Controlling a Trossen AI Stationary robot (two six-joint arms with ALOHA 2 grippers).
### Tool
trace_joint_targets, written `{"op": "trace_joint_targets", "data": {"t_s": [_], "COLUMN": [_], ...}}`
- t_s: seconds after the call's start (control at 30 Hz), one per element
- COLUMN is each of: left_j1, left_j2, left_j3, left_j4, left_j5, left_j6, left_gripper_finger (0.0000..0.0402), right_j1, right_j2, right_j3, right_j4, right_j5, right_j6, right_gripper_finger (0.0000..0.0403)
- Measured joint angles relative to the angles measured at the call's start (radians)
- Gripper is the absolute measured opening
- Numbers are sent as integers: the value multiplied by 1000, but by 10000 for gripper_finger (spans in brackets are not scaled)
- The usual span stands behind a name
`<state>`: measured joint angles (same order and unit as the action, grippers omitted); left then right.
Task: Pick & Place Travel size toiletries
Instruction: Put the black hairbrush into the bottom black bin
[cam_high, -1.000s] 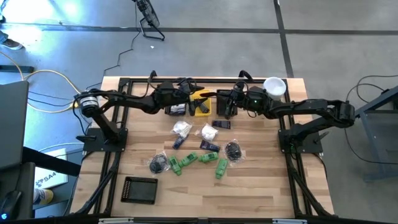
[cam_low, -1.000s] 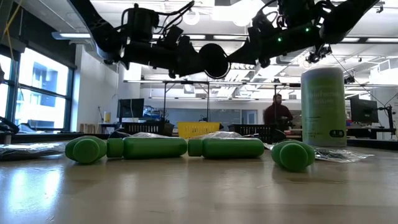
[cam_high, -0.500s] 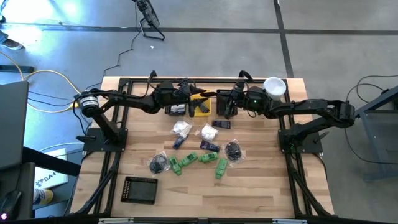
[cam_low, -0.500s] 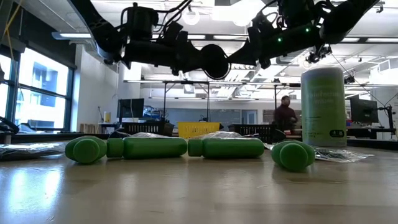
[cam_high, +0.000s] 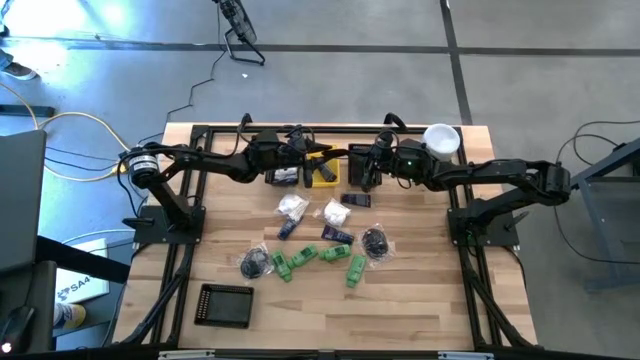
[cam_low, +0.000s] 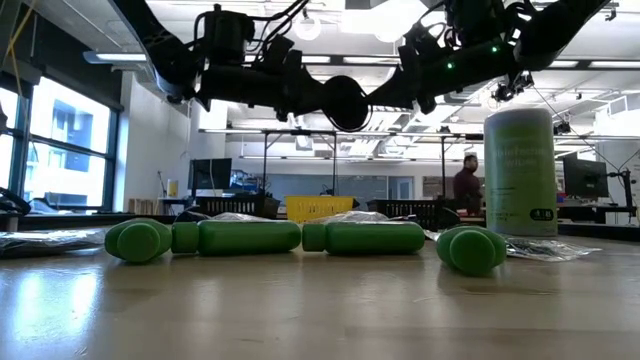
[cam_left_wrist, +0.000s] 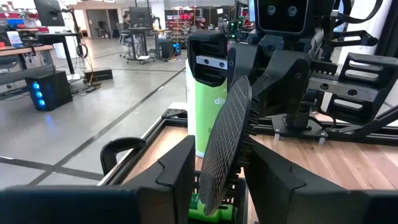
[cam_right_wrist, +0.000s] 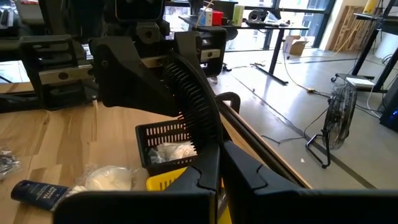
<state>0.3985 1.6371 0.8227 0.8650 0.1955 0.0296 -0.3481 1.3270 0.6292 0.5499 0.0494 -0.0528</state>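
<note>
Green bottles lie nearest on the worktop. Farther back, a black bristled disc hangs in the air, clamped in my right claw. My left claw stands apart around it. It looks light and stiff, so I'd pinch its flat faces.

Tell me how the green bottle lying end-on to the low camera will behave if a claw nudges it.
The green bottle lies on its side and looks round, so it will probably roll across the smooth wooden table rather than slide. Its body looks rigid and glossy, so it should keep its shape in a grip but may slip.
</note>
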Motion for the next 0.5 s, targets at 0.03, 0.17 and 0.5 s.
{"op": "trace_joint_targets", "data": {"t_s": [0.03,0.17,0.5], "left_j1": [0,0,0], "left_j2": [0,0,0], "left_j3": [0,0,0], "left_j4": [0,0,0], "left_j5": [0,-1,-3], "left_j6": [0,-8,-8], "left_gripper_finger": [120,93,26], "right_j1": [0,0,0], "right_j2": [0,0,0], "right_j3": [0,0,0], "right_j4": [0,0,-1], "right_j5": [0,0,0], "right_j6": [0,0,0], "right_gripper_finger": [3,3,3]}}
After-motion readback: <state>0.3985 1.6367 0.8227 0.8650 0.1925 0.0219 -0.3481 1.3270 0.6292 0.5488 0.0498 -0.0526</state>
